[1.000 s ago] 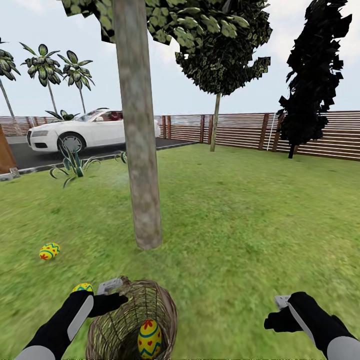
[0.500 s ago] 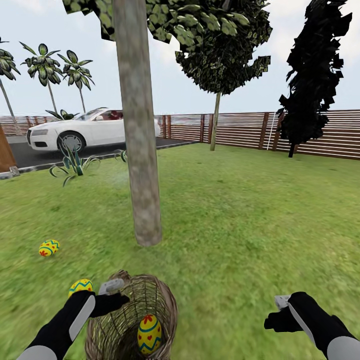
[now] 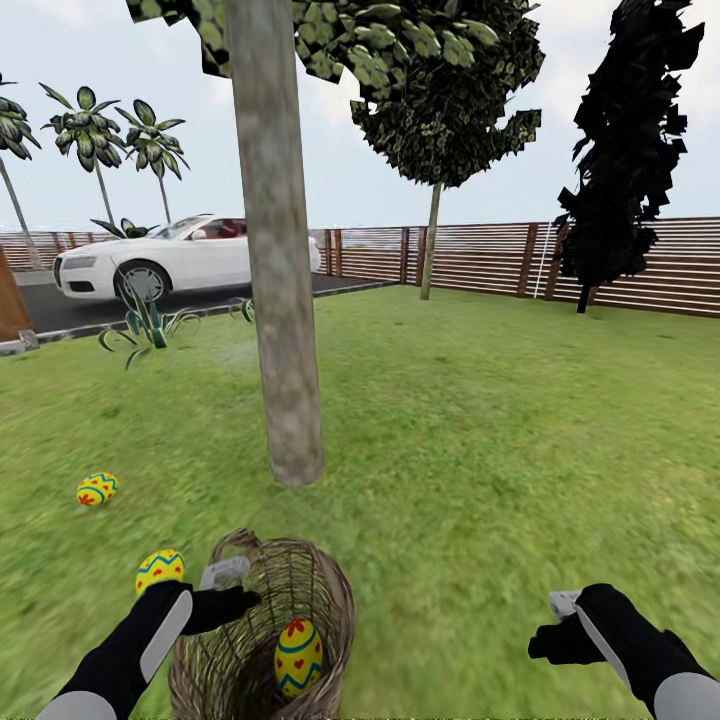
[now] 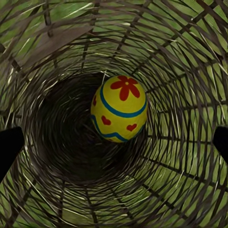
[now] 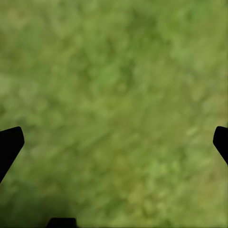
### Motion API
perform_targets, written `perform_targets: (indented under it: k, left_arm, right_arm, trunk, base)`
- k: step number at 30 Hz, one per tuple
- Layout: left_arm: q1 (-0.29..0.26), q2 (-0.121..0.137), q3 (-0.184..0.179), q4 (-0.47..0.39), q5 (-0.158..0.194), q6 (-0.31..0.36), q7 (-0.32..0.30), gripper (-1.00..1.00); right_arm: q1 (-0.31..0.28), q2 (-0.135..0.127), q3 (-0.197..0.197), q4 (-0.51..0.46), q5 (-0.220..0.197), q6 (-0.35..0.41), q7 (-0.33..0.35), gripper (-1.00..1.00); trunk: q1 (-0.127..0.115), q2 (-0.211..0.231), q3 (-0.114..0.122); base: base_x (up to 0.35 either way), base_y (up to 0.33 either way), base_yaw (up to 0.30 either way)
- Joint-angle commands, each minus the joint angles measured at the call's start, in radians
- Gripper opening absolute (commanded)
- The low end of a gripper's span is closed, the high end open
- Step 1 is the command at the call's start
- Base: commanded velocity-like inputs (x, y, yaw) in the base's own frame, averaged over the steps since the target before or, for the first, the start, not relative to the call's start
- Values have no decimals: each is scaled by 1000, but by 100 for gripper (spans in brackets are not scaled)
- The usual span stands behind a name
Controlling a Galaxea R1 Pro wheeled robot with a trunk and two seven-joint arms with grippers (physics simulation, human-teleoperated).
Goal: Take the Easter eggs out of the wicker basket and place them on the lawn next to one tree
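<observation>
The tree [image 3: 280,300] stands on the lawn [image 3: 500,450] just beyond the wicker basket [image 3: 300,600]. The left gripper [image 3: 225,600] hovers, fingers spread, over the basket mouth, one egg [image 4: 118,109] lying deep inside, straight ahead between its fingertips. A second egg [image 3: 160,570] rests just beside that arm, a third [image 3: 97,489] lies farther left, and the right gripper [image 5: 114,142] is open over grass.

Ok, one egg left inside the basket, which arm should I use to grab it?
Left. The left gripper is at the wicker basket rim, open, and its wrist view looks straight down at the egg. The right gripper, also open, hangs over bare lawn well off to the side.
</observation>
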Motion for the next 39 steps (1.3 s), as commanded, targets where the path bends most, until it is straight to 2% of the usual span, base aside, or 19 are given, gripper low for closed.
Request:
perform_targets:
  k: [1,11,18,39]
  left_arm:
    - [-1,1,-2,-1,-3,3,-3,100]
    - [-1,-1,-2,-1,-3,3,-4,100]
    - [-1,-12,-3,-1,-4,3,-3,100]
    - [-1,-13,-4,-1,-4,3,-3,100]
  right_arm:
    - [-1,-1,6,-1,-5,4,-1,100]
    - [-1,-1,6,-1,-4,4,-1,100]
    - [-1,-1,6,-1,-5,4,-1,100]
    - [-1,-1,6,0,-4,4,-1,100]
  trunk:
    - [4,-8,-4]
    - [42,-78,-36]
    - [69,-127,-58]
    - [78,-132,-139]
  base:
    - [0,0,0]
    - [0,0,0]
    - [0,0,0]
    - [0,0,0]
